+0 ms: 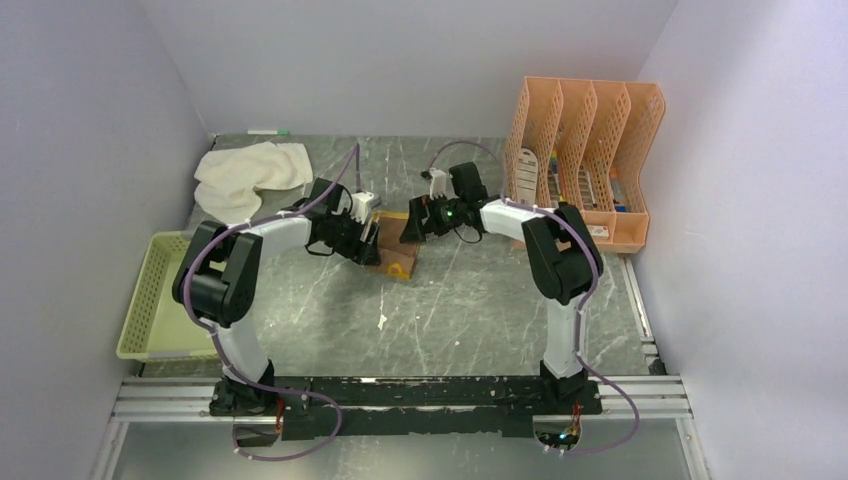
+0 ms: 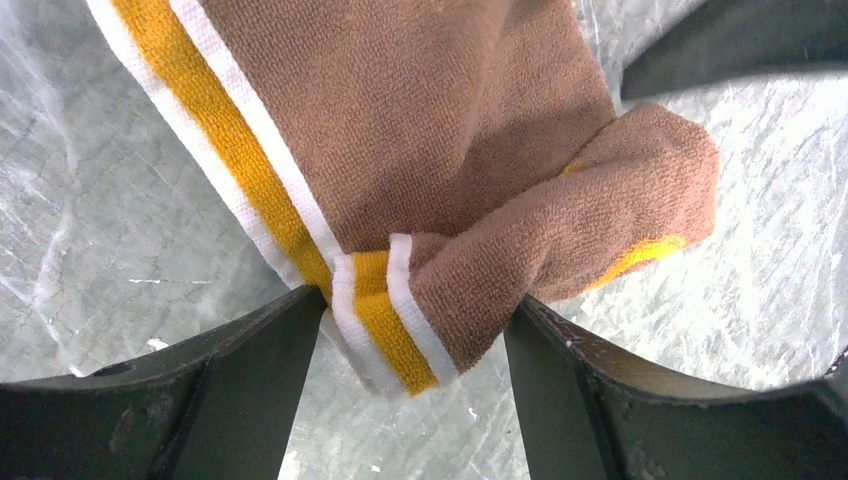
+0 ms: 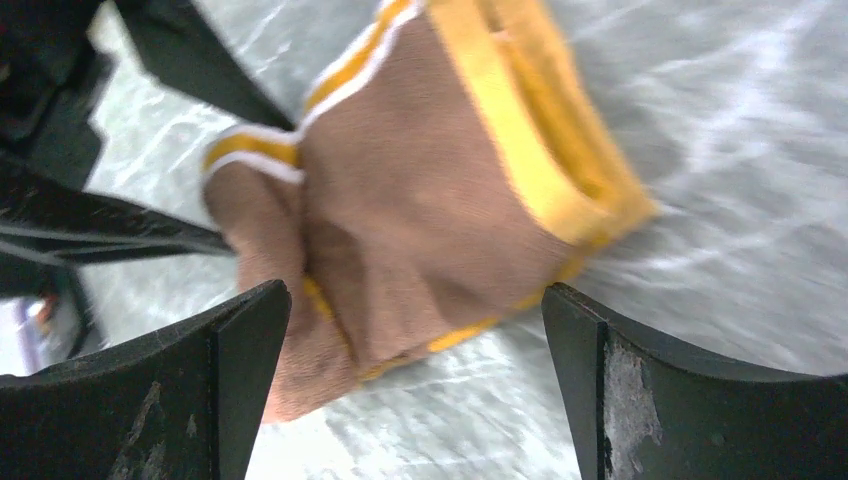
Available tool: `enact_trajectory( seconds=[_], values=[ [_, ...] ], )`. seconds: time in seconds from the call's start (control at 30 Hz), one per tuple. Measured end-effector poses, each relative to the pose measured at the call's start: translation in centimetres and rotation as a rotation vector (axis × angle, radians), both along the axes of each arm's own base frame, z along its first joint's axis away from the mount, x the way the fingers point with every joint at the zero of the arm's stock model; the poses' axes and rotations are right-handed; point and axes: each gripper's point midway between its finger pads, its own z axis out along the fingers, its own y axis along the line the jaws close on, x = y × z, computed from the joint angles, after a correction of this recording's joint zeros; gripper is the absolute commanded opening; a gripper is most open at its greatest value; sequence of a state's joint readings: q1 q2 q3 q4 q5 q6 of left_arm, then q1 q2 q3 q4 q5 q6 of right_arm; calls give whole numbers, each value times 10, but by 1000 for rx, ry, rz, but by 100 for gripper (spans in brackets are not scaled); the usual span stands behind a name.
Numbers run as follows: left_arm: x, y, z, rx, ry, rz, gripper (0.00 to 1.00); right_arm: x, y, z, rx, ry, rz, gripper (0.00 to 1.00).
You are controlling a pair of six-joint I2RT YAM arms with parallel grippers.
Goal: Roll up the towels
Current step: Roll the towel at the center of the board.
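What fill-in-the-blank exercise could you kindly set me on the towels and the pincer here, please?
1. The towel with yellow edging is mainly ___.
2. The right pincer has its jaws ___, one on either side of that towel.
3. The cream towel lies crumpled at the far ___ corner of the table.
Missing words: brown; open; left.

The white-and-black jointed left arm [image 1: 262, 238] and right arm [image 1: 545, 232] bend inward until their wrists nearly meet, the black two-fingered left gripper [image 2: 410, 305] standing wide apart, the right gripper [image 3: 415, 300] likewise spread fully wide
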State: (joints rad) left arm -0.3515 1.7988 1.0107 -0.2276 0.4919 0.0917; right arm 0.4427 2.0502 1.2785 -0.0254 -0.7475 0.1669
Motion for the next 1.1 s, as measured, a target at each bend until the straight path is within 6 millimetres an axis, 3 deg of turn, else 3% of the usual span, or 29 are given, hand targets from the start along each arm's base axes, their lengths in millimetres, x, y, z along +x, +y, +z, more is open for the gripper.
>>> enact_trajectory(
  seconds=[0.13, 0.23, 0.33, 0.43, 0.5, 0.6, 0.7, 0.83, 1.1],
  values=[
    [1, -2, 0, -10, 5, -2, 81, 24, -25, 5, -122, -96, -149, 100],
    [3, -4, 0, -19, 9, -4, 81, 31, -50, 16, -224, -194, -268, 100],
    [6, -4, 1, -31, 14, -4, 81, 37, -77, 42, -316, -310, -388, 100],
    [9, -4, 1, -52, 27, 3, 81, 32, -95, 85, -377, -521, -473, 100],
    [10, -3, 2, -67, 38, 7, 81, 11, -87, 107, -394, -660, -456, 100],
    [11, -3, 2, -82, 58, 11, 80, -26, -47, 125, -392, -808, -327, 99],
    [12, -3, 2, -89, 76, 10, 80, -47, -13, 112, -429, -889, -189, 98],
    [12, -6, 2, -99, 93, 6, 80, -72, 0, 69, -523, -914, -1, 93],
    [13, -6, 2, -112, 116, 5, 80, -76, 19, 38, -576, -922, 182, 91]
  ],
)
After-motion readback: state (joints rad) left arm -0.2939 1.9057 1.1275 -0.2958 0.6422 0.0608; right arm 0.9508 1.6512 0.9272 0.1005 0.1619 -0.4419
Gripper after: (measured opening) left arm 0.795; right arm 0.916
